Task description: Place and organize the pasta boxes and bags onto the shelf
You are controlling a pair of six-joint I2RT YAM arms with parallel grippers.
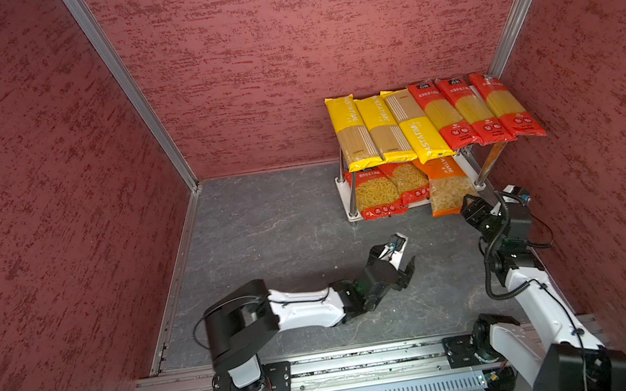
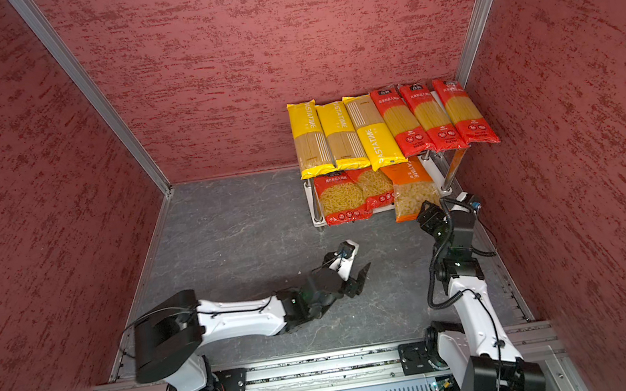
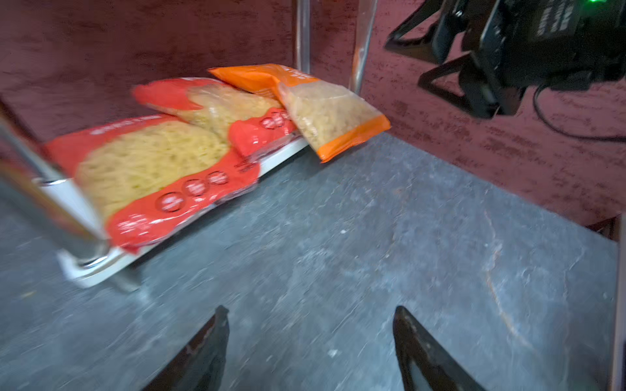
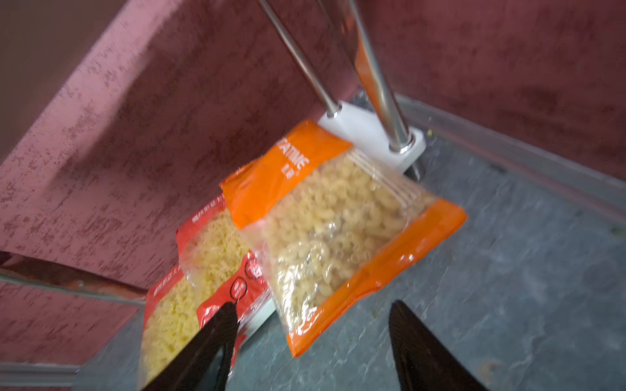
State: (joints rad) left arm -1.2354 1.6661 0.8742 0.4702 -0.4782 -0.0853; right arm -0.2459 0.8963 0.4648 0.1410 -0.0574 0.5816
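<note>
The shelf [image 1: 345,200] stands in the back right corner. Three yellow spaghetti packs [image 1: 381,127] and three red spaghetti packs [image 1: 475,109] lie side by side on its top board. On the lower board [image 4: 366,132] lie two red short-pasta bags [image 1: 374,195] [image 3: 152,169] and an orange bag [image 1: 447,189] [image 4: 332,230] that overhangs the front edge. My right gripper [image 1: 468,202] [image 4: 313,304] is open just in front of the orange bag, its fingers clear of the bag. My left gripper [image 1: 407,258] [image 3: 311,309] is open and empty over the grey floor, well short of the shelf.
Red textured walls [image 1: 613,160] close in the cell; the right one runs close beside the shelf and the right arm. An aluminium rail [image 1: 348,361] with both arm bases crosses the front. The right gripper's black body [image 3: 508,50] shows in the left wrist view.
</note>
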